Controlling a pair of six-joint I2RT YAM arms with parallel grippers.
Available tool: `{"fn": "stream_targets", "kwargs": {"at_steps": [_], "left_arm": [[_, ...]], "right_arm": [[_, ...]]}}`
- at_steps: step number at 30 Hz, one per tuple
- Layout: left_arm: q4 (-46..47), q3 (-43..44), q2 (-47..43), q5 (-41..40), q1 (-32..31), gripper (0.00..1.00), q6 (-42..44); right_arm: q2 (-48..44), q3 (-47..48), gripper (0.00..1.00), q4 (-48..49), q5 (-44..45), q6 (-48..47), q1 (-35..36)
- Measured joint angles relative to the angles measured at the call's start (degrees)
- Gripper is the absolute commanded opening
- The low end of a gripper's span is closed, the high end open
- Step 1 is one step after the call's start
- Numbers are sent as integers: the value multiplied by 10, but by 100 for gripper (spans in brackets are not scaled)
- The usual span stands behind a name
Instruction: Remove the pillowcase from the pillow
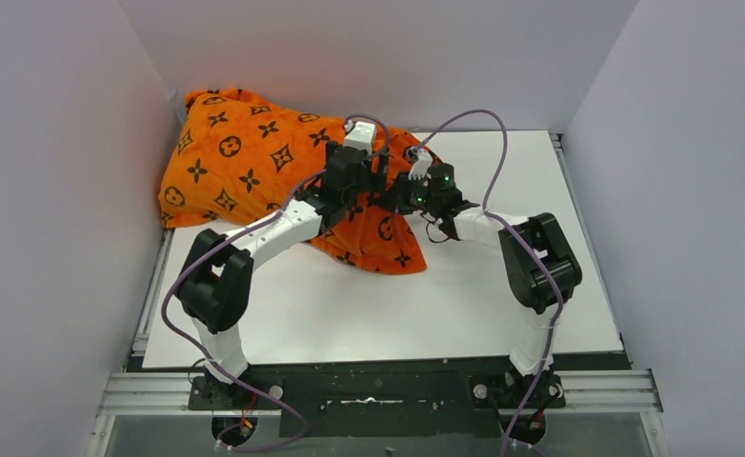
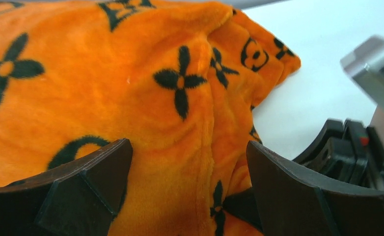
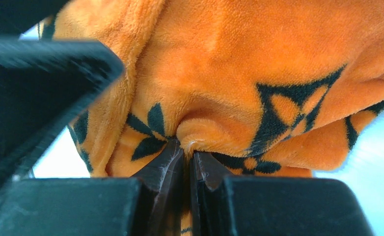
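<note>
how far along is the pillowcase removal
Done: nothing yet; the orange pillowcase bulges full, no white pillow showing. In hand: right gripper is shut on a fold of it; left gripper hovers open over the plush. Left: pulling the whole cover off.

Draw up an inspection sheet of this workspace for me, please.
Surface: white tabletop, bare at the near side and right.
Job's things: bright orange plush pillowcase with black motifs, bulging, in the far left corner; white pillow not visible.
Clutter: nothing seen.
Grippers: left claw open, straddling a fabric fold; right claw shut on a pinch of the pillowcase.
Cables: lilac cables loop above both arms.
Surroundings: plain grey walls on three sides.
</note>
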Motion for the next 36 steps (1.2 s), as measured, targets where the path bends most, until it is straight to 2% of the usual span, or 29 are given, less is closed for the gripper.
{"fn": "stream_targets", "kwargs": {"at_steps": [8,17,21,24,27,32,36], "left_arm": [[-15,-15,10,39,0,87,29],[-54,-15,16,-35,10,86,44],[-64,-27,4,-33,36,86,43],[-71,-50,-31,0,58,86,33],[-81,-70,-76,47,106,86,14],[-97,-76,-117,60,187,86,2],[-118,-76,-117,68,190,86,0]], "right_arm": [[-20,-13,0,-13,3,-10,2],[-51,-38,0,-15,11,-14,3],[-77,-56,0,-11,19,-14,4],[-104,-73,0,-10,19,-12,2],[-134,-90,0,-4,19,-9,-5],[-152,-110,0,2,23,-9,-19],[-152,-133,0,3,25,-7,-22]]}}
